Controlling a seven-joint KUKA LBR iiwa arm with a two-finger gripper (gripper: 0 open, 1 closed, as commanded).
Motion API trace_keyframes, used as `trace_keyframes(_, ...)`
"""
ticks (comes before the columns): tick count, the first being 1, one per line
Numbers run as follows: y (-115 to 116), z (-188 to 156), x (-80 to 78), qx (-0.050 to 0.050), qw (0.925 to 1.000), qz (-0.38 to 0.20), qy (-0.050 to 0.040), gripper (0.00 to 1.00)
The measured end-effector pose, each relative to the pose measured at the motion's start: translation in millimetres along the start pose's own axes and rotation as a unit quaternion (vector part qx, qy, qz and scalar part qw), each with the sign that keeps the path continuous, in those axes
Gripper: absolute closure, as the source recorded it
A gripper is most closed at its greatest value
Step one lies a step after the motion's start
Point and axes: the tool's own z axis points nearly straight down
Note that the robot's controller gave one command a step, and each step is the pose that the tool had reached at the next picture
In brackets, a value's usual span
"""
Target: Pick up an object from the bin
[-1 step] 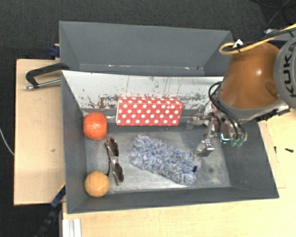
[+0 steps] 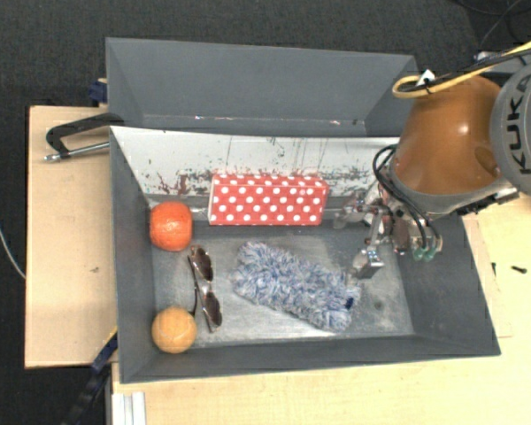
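Grey metal bin (image 2: 129, 264). Left wall: orange ball (image 2: 171, 227). Near-left corner: yellow-orange ball (image 2: 174, 329), dark sunglasses (image 2: 203, 288) beside it. Back wall: red white-dotted box (image 2: 267, 200). Centre: blue-white fluffy cloth (image 2: 292, 286). Right: gripper (image 2: 368, 266) at the cloth's right end; whether it is apart or together cannot be told.

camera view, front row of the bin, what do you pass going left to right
yellow-orange ball → sunglasses → fuzzy blue cloth → gripper
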Motion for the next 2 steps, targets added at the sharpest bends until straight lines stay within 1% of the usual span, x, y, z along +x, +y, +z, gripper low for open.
trace_keyframes(1, 30.3, 106.1, 8.8, 0.000, 0.9962, -0.087, 0.0053, 1.00)
trace_keyframes(2, 30.3, 106.1, 8.8, 0.000, 0.9962, -0.087, 0.0053, 1.00)
